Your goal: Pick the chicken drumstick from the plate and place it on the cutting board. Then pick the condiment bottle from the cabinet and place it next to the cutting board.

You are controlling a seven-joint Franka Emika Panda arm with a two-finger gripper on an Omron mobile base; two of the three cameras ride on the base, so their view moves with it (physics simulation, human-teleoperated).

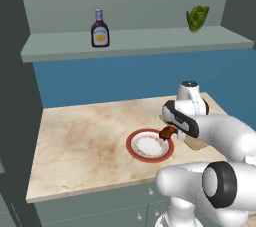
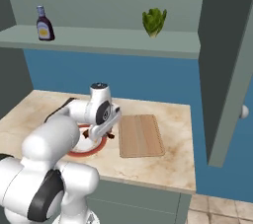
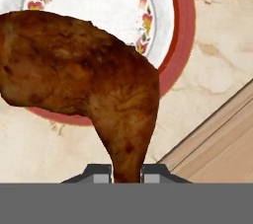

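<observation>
The end effector (image 3: pixel 126 172) is clamped on the thin bone end of the chicken drumstick (image 3: pixel 84 77), holding it lifted above the plate (image 3: pixel 175 35), over its rim. The cutting board (image 2: pixel 141 134) lies just beside the end effector on the bench (image 1: pixel 80 141). Well above it, the condiment bottle (image 1: pixel 100 29) stands upright on the cabinet (image 1: pixel 150 41) shelf.

Ahead of me a green leafy vegetable (image 1: pixel 198 17) stands upright toward the right end of the high shelf. Below it runs a blue back wall (image 1: pixel 125 78). The marble-topped bench (image 1: pixel 80 141) has grey-green drawer fronts (image 1: pixel 100 208) beneath, with small pale knobs. Tiled floor (image 2: pixel 222 208) shows at the right.
</observation>
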